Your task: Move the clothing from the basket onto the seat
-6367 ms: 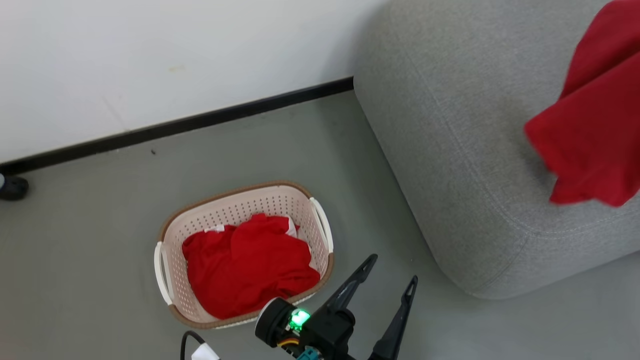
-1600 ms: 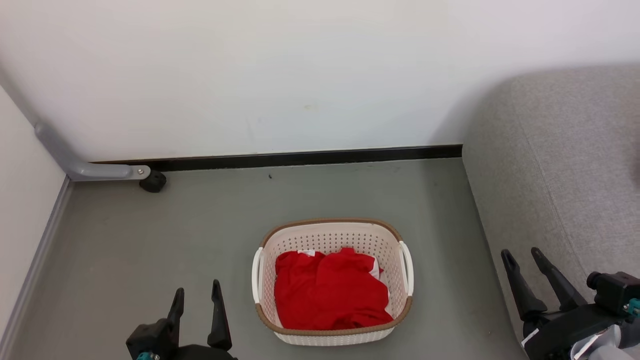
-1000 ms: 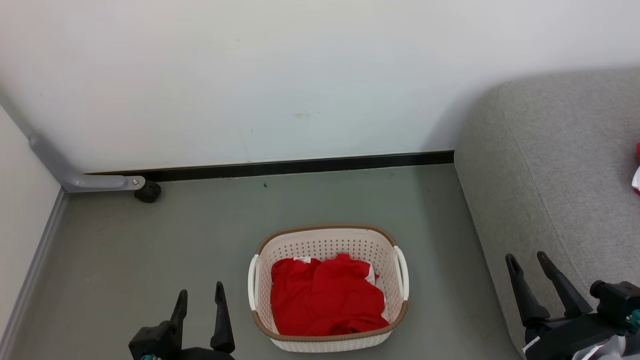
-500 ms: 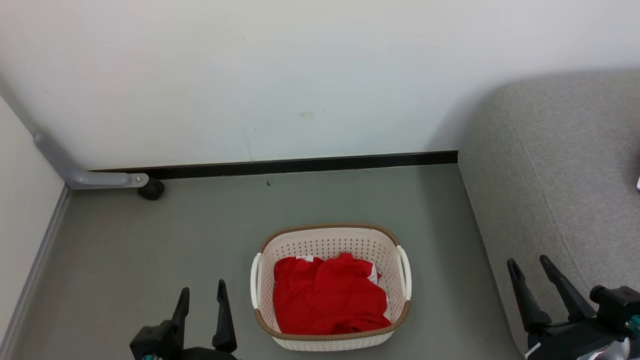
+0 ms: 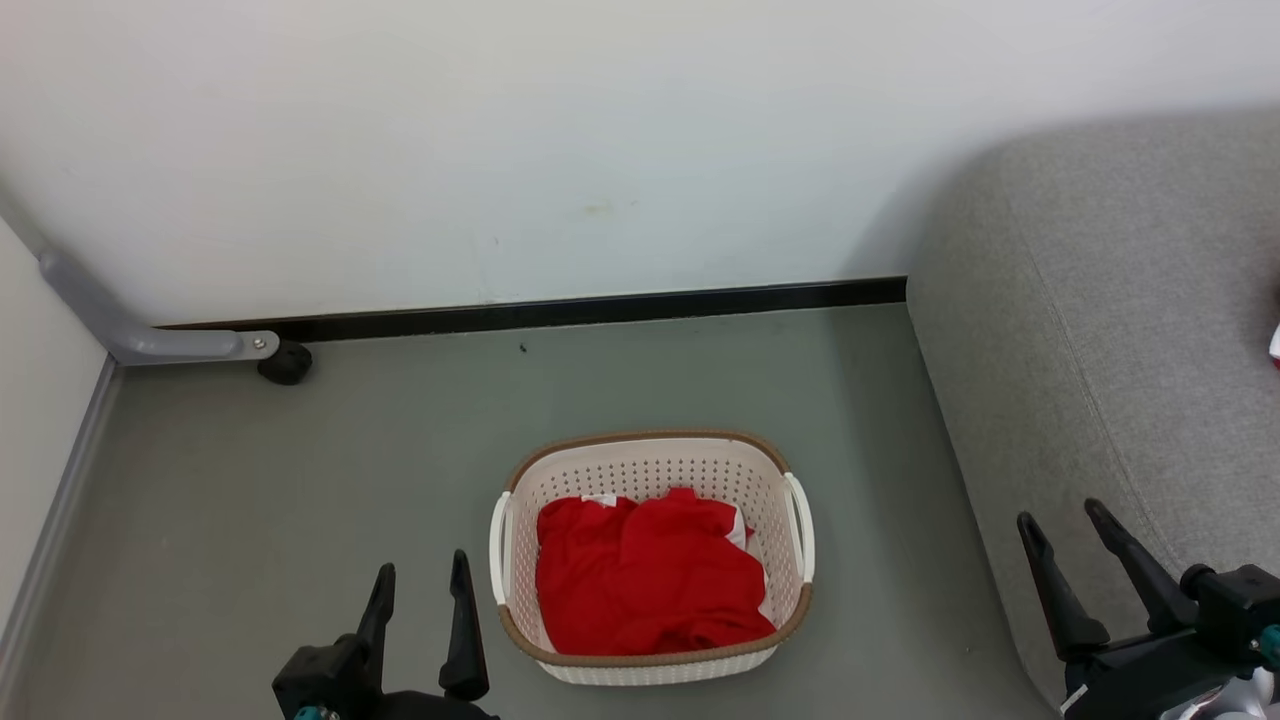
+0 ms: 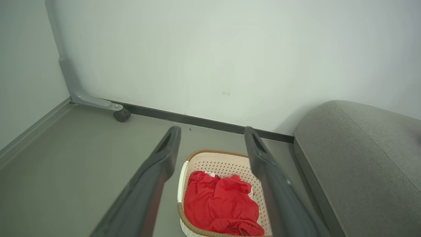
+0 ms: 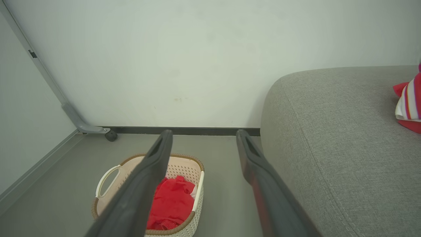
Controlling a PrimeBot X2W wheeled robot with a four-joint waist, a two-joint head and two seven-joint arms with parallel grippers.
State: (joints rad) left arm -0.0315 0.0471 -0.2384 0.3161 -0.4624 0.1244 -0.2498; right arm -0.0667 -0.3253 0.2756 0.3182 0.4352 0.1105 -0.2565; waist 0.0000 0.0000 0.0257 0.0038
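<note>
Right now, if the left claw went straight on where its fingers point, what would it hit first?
Likely the wall near its black baseboard, or the floor just before it. The open left gripper aims past the basket, though depth is hard to judge.
</note>
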